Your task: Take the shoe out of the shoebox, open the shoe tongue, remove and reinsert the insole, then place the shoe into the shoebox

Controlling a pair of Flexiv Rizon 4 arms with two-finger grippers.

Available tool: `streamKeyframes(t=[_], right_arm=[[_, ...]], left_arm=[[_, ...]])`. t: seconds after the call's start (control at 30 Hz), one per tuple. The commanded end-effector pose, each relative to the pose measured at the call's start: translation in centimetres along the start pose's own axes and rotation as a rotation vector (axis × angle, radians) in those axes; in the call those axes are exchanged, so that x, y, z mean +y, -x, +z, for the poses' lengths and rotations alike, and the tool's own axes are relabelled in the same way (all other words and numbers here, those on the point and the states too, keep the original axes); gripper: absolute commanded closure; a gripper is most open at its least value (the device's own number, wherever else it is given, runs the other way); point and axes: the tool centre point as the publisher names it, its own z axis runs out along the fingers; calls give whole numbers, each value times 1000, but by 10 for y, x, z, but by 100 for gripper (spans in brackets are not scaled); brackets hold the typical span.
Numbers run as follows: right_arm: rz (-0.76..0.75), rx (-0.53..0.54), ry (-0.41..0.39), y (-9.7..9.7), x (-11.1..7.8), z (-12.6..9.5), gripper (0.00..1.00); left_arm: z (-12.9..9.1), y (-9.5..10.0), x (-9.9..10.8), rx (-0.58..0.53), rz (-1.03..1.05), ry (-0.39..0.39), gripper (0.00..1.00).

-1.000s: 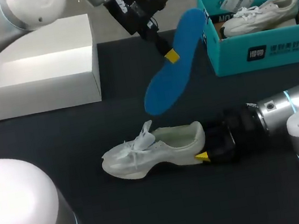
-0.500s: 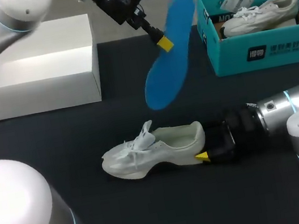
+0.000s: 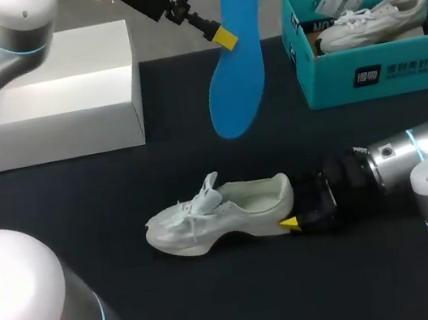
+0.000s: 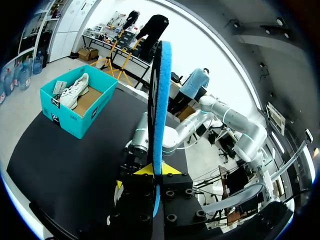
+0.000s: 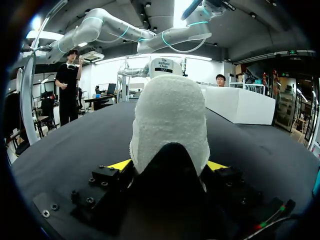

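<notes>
A blue insole [image 3: 233,58] hangs nearly upright high over the table, and my left gripper [image 3: 222,38] is shut on its upper part. In the left wrist view the insole [image 4: 161,95] stands edge-on between the yellow tips of that gripper [image 4: 156,172]. Below it, a white shoe [image 3: 219,212] stands on its sole on the black table [image 3: 81,199], toe to the left and tongue raised. My right gripper [image 3: 295,210] is shut on the shoe's heel [image 5: 170,125], with yellow tips on both sides [image 5: 170,165]. The teal shoebox [image 3: 378,59] stands open at the back right.
A second white shoe [image 3: 371,19] and a paper tag lie inside the teal shoebox, which also shows in the left wrist view [image 4: 75,107]. A white box [image 3: 55,96] stands at the back left. Bare black table lies between the shoe and the boxes.
My left arm has lifted the insole higher and toward the back, turning it from slanted to almost upright. The shoe and my right gripper have not moved.
</notes>
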Motion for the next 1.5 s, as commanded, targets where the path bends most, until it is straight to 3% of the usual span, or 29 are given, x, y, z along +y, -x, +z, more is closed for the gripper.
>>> streamKeyframes(t=[0.03,0.33,0.63,1.5], right_arm=[[1,-1,-4,-2,-3,4,100],[1,-1,-4,-2,-3,4,100],[1,-1,-4,-2,-3,4,100],[1,-1,-4,-2,-3,4,100]], left_arm=[[-10,9,3,9,-11,-46,100],[-23,20,-10,-1,-21,-55,100],[-28,31,-21,56,-55,40,100],[-28,35,-7,47,-85,12,100]])
